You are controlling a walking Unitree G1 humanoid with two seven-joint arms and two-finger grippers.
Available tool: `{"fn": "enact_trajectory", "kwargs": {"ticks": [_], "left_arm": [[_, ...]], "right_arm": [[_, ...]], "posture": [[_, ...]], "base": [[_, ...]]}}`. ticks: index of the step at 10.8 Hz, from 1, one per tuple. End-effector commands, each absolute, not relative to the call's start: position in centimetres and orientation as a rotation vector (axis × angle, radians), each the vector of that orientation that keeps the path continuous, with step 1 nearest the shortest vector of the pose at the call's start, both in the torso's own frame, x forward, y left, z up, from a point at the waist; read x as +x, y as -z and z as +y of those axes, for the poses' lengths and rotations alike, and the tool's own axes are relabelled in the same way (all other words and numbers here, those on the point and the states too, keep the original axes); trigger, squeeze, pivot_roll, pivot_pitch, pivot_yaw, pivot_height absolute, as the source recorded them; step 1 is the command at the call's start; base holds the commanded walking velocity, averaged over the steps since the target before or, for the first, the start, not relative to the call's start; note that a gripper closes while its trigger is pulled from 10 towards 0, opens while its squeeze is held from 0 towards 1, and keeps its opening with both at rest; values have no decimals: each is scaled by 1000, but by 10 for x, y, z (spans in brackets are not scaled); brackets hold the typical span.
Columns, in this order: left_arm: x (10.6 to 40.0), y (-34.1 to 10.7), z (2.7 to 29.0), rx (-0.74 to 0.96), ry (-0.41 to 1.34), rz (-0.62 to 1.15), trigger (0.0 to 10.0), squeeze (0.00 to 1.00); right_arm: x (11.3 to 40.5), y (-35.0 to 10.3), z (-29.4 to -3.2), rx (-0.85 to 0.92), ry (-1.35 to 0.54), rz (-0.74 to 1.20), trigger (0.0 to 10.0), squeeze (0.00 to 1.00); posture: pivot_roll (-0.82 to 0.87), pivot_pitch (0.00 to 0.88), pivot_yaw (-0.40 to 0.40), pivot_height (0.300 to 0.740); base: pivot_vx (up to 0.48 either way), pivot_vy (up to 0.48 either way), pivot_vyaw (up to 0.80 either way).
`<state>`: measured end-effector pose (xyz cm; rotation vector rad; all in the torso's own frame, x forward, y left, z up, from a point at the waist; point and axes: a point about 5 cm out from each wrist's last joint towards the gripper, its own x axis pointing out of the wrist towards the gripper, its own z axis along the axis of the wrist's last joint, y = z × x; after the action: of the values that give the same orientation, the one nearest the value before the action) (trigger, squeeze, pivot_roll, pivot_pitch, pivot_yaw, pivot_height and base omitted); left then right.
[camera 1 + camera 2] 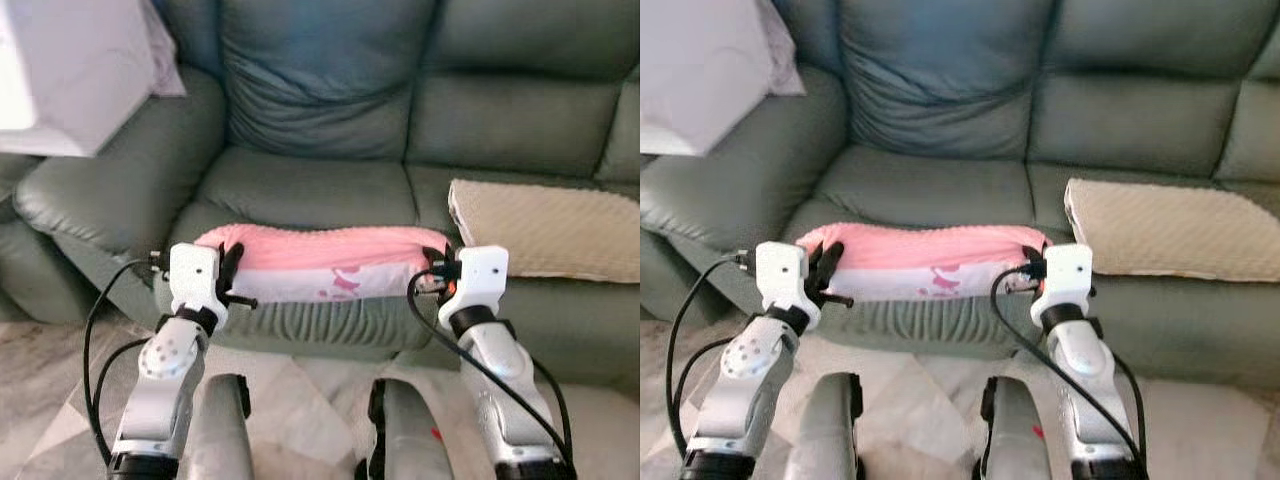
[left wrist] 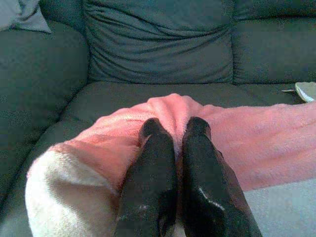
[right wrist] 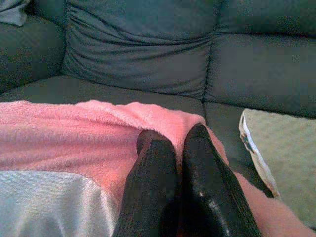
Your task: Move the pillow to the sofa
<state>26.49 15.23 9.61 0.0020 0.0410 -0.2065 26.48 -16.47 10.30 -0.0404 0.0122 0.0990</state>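
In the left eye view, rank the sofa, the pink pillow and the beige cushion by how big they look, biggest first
1. The sofa, by far the largest.
2. The beige cushion and the pink pillow, which the left gripper and right gripper hold, look alike; the pillow is nearer and the cushion is cut off, so I won't rank them.

Pillow [image 1: 325,270] at lower centre of frame, at the front edge of the sofa [image 1: 320,190] seat. Left pincer [image 1: 232,280] on its left end, right pincer [image 1: 432,272] on its right end (fingers of each pressed together on the fabric). Cushion [image 1: 550,228] on seat at right; robot legs [image 1: 310,430] bottom centre.
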Motion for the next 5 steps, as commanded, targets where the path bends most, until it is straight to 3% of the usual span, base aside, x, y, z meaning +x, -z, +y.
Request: {"fn": "enact_trajectory", "kwargs": {"ticks": [1,5], "left_arm": [[265,-96,156,11,196,39,10000,0],[266,-96,154,8,200,36,10000,0]], "right_arm": [[267,-109,-172,-53,-62,-22,10000,0],[269,-109,-171,-61,-71,-24,10000,0]], "posture": [[15,0,-50,597],[14,0,-57,597]], "base": [[270,0,0],[271,0,0]]}}
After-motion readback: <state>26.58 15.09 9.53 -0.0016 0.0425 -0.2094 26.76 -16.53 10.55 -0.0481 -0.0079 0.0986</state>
